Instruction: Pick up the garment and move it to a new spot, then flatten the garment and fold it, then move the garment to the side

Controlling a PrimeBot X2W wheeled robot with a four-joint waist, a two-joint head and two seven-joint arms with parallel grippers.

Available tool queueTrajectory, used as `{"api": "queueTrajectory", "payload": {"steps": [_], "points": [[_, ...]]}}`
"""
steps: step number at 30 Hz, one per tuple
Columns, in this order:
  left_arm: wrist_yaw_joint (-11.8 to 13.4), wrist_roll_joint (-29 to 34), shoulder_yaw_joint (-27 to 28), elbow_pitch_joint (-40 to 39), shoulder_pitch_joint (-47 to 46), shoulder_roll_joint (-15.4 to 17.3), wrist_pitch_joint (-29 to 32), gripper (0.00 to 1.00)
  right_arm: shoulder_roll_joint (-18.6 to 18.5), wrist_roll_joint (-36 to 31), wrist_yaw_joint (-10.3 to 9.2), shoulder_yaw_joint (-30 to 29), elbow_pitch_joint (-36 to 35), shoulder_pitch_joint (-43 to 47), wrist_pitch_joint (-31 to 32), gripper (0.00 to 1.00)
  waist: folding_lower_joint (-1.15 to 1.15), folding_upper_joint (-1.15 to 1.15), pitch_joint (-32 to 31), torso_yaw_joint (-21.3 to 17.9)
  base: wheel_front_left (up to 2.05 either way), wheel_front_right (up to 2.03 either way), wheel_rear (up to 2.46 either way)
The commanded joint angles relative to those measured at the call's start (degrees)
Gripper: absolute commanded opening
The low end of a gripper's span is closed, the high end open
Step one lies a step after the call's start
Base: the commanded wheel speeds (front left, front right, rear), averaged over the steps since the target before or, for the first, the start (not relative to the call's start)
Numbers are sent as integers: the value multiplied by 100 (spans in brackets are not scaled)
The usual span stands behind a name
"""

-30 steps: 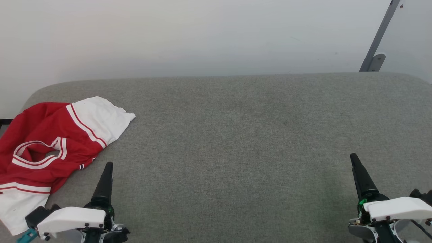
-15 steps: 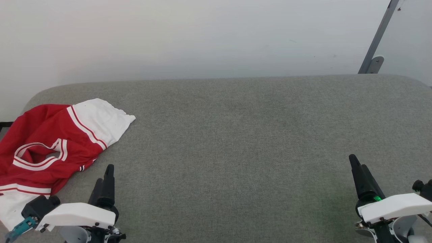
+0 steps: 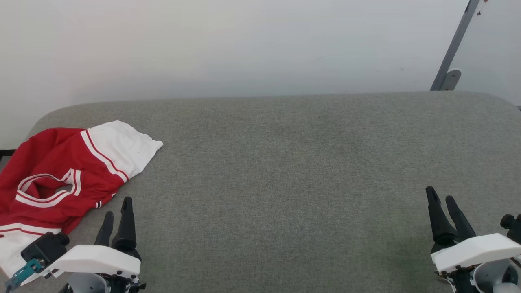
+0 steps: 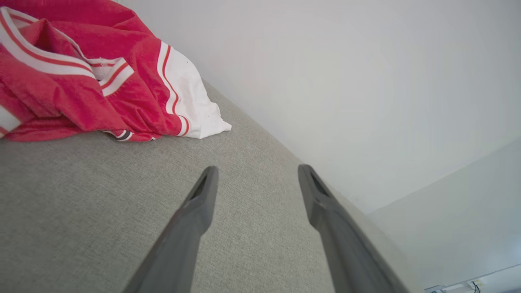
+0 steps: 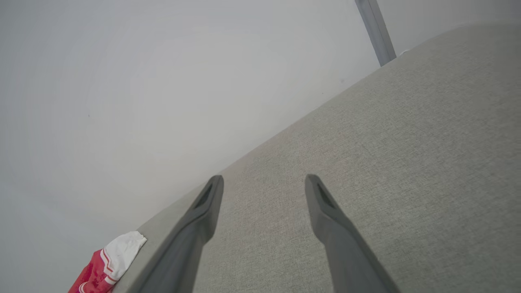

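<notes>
- A red garment (image 3: 61, 171) lies crumpled on a grey fabric worktop (image 3: 285, 183), just ahead of the left pincer (image 3: 118, 206) and to its left, not touching it.
- The left pincer has its two dark fingers spread apart and holds nothing. Bare worktop shows between them.
- The right pincer (image 3: 440, 193) is also spread wide and empty. The garment is far off to its left.
- The step in hand looks like the first pick-up, and the left pincer is the better placed for it.
- It would do best to swing left and close on a raised red fold near the striped neckline (image 3: 44, 189). The white sleeve end (image 3: 122, 144), ahead of its fingertips, lies flat and offers less to grip.
- The garment's far left runs out of the head view, so how much cloth trails there cannot be told. Lifting it well clear before carrying it right, toward the open middle, should stop it dragging.
</notes>
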Motion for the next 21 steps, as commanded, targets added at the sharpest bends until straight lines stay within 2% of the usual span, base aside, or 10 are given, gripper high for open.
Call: {"api": "queueTrajectory", "payload": {"steps": [1,21], "points": [[-54,198,28,-66,-21,14,-86,100,-68,-217,19,0,-105,-11,-73,100,0,0,-4,-1,0,0,0],[-269,1325,115,74,28,-76,-390,100,-208,-1332,26,57,-166,27,-306,100,0,0,-49,-14,0,0,0]]}}
